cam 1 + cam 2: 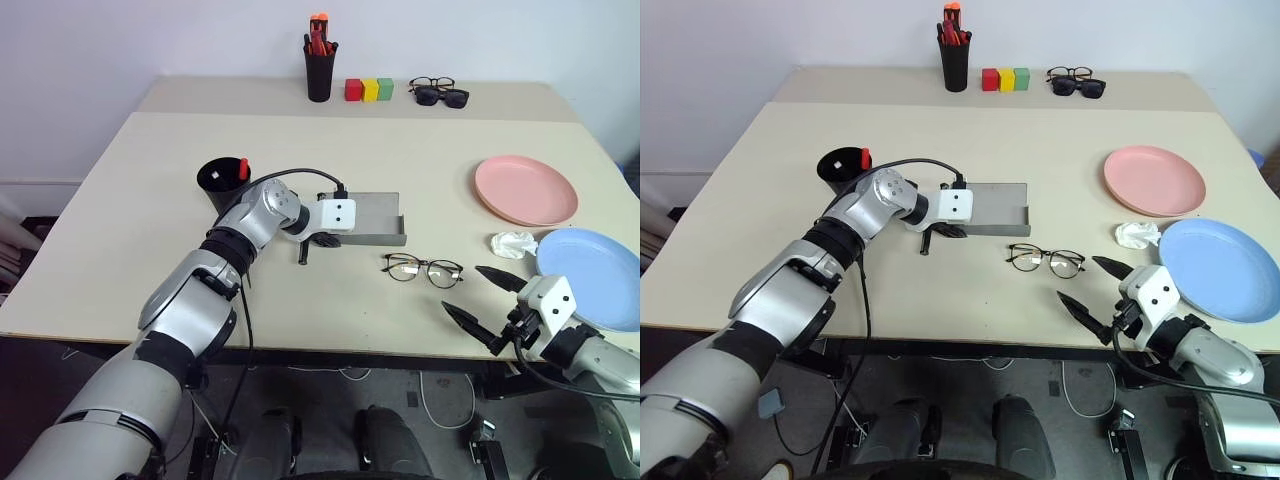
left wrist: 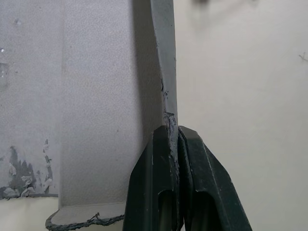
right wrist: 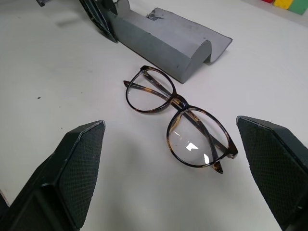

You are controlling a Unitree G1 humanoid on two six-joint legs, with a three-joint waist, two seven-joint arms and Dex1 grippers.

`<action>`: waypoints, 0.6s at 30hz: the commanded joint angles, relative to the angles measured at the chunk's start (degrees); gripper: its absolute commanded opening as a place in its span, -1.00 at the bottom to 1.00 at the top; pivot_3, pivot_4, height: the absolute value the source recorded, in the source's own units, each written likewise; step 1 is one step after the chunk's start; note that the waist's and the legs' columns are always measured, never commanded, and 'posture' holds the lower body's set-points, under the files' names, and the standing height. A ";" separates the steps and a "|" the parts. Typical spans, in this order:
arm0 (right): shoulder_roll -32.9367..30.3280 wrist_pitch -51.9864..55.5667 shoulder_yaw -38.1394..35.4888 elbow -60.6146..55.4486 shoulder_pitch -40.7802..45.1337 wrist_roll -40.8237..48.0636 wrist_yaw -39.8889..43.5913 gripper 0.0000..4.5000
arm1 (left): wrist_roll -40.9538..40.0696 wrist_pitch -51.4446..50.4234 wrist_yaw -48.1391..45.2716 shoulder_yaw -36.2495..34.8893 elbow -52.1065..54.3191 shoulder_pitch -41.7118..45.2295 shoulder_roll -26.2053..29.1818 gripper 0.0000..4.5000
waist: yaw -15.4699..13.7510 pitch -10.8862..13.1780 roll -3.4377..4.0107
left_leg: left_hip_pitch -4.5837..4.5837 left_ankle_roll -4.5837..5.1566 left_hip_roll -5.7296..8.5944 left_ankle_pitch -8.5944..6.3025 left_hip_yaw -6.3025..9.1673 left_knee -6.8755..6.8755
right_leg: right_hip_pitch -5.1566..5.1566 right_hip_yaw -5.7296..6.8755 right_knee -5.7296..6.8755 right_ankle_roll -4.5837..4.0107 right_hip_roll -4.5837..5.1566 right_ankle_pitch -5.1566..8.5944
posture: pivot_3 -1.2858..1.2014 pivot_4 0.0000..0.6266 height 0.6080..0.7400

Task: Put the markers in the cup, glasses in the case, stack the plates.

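The grey case (image 1: 378,214) lies open mid-table. My left gripper (image 2: 173,140) is shut on the thin edge of its near wall. The wire-rimmed glasses (image 1: 422,268) lie folded on the table just right of the case, lenses up, also seen in the right wrist view (image 3: 180,115). My right gripper (image 1: 482,299) hovers open at the table's front edge, the glasses ahead of its spread fingertips (image 3: 79,163). A red-capped marker (image 1: 243,168) stands in the black cup (image 1: 220,185) left of the case. The pink plate (image 1: 526,190) and blue plate (image 1: 590,272) lie side by side at the right.
A crumpled white tissue (image 1: 512,243) sits between the plates. At the back stand a black pen holder (image 1: 319,68) with red pens, three coloured blocks (image 1: 369,89) and two more pairs of glasses (image 1: 438,92).
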State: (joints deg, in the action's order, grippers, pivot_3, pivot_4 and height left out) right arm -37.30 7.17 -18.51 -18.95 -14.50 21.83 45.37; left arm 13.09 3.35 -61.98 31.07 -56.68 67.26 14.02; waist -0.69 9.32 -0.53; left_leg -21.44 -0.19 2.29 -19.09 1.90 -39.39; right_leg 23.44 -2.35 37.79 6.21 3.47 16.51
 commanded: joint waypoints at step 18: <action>-4.31 4.39 0.85 -2.12 4.78 0.51 1.75 1.00 | -2.76 -8.73 -3.49 -7.13 13.85 -1.30 0.70 0.57 | 0.11 0.01 -0.01 | -0.01 0.00 0.00 0.00 0.00 0.00 | 0.03 0.00 0.02 0.00 0.00 0.00 | 0.03 -0.52 1.00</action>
State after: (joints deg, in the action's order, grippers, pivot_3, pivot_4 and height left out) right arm -40.54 11.94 -17.70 -21.54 -10.72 22.56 46.33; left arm 12.12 -3.75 -64.67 26.32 -47.78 65.41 13.82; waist -0.58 9.33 -0.55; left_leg -21.45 -0.20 2.29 -19.09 1.90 -39.39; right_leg 23.47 -2.35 37.81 6.21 3.48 16.51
